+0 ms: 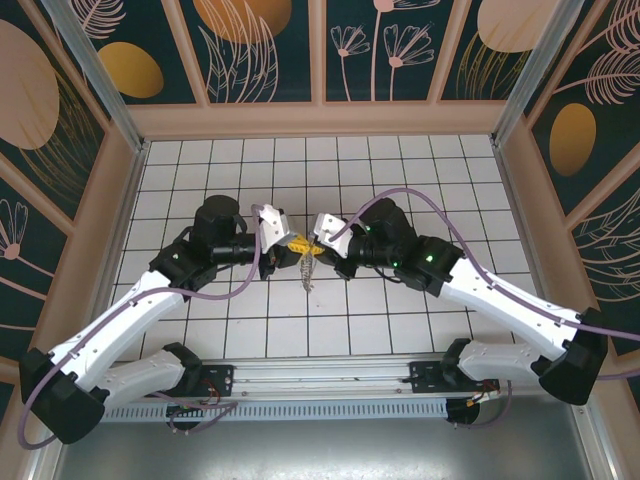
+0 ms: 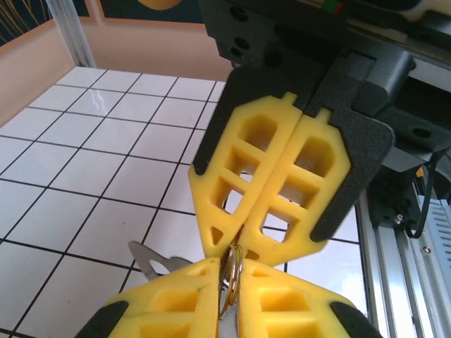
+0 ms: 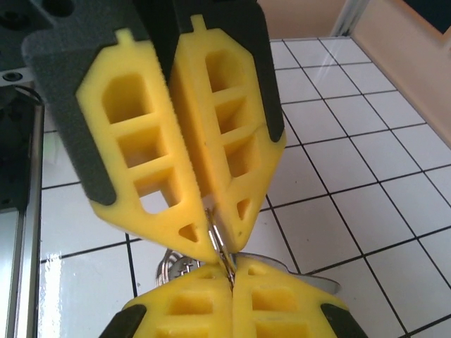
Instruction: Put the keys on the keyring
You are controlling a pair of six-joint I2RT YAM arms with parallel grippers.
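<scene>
Left wrist view shows the keyring, a thin brass-coloured wire ring, held edge-on. The left tool closes on it from the left and the right tool from the right. The right tool is clamped tight on the wire, with its yellow pads meeting around it; the left tool's pads are still closing. The ring hangs in the air, and the white tiled surface lies well below it.

I judge the ring to be light, stiff and springy, with smooth wire that could twist or slide between the soft pads. A firm pinch across the rim looks best, leaving a free arc and the split end exposed so the coil can be prised apart.

Most of the ring is buried in the pads, and its split end cannot be made out. A silver metal piece juts out to the left of the ring, cut off by the pad. What it is, and whether it is already threaded onto the ring, I cannot tell.
</scene>
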